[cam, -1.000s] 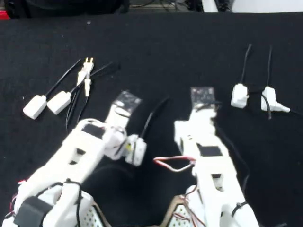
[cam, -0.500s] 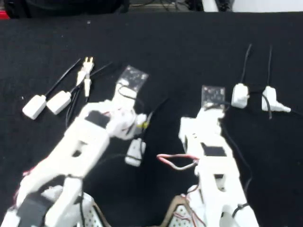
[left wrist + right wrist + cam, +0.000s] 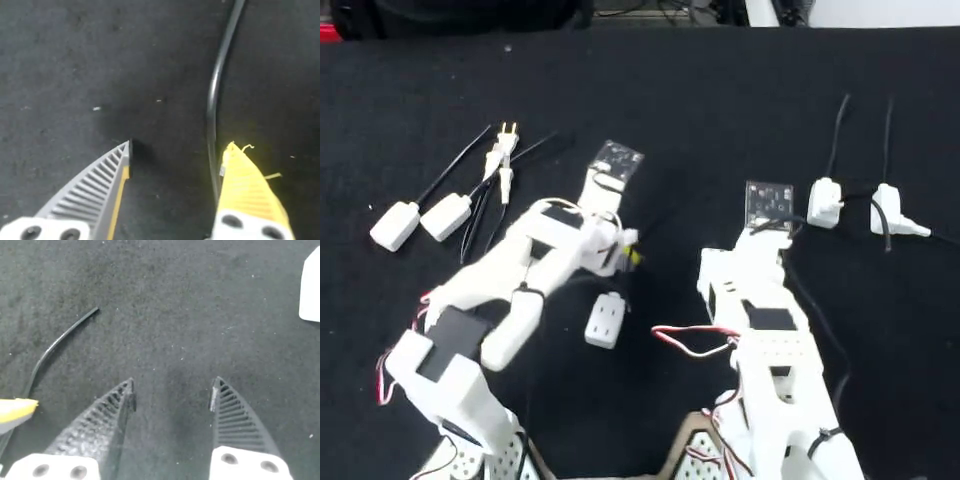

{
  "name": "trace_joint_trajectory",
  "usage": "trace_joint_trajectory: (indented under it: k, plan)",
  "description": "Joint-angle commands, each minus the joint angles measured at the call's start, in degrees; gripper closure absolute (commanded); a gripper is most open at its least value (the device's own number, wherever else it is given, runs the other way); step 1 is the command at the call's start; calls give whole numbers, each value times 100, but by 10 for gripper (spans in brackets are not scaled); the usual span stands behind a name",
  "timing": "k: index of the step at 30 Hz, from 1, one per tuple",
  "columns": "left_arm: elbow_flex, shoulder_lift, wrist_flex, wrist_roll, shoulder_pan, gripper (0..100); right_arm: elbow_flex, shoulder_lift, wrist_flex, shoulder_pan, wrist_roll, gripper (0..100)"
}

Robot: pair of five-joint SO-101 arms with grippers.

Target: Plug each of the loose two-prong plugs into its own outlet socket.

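The left gripper (image 3: 177,147) gapes wide and empty just beyond the socket block (image 3: 604,319), its yellow finger right beside the block's black cord (image 3: 216,95). The right gripper (image 3: 172,382), also spread and empty, hangs off to the block's side. The two-prong plugs (image 3: 503,150) lie well beyond the block. Sweeping onward could snag the cord and drag the block askew. A second ago the left gripper was beside the block; it is now just beyond.

White plastic arms: the left arm (image 3: 535,265) bears black patches, the right arm (image 3: 760,300) a red-and-white cable loop (image 3: 685,345) at its 9 o'clock. Left gripper (image 3: 177,145): ribbed fingers (image 3: 102,172), grey and yellow; right gripper (image 3: 172,382): dark ribbed fingers (image 3: 235,415), screwed white bases
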Motion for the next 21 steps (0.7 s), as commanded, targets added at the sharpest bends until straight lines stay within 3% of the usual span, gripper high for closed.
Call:
trace_joint_trajectory:
  k: [1, 6, 11, 16, 21]
  plan:
    - [-136, 9, -79, 26, -655, 716, -268, -136, -149, 97, -53, 769]
    - [145, 0, -26, 9, -1560, 716, -259, -145, -149, -105, -44, 769]
    - [224, -624, 993, 0, -2079, 716, -259, -145, -149, -132, -44, 769]
    - [259, -1881, 2136, -88, -2237, 716, -251, -145, -149, -132, -44, 769]
    - [409, -2998, 2963, -826, -2053, 715, -259, -145, -123, -132, -44, 769]
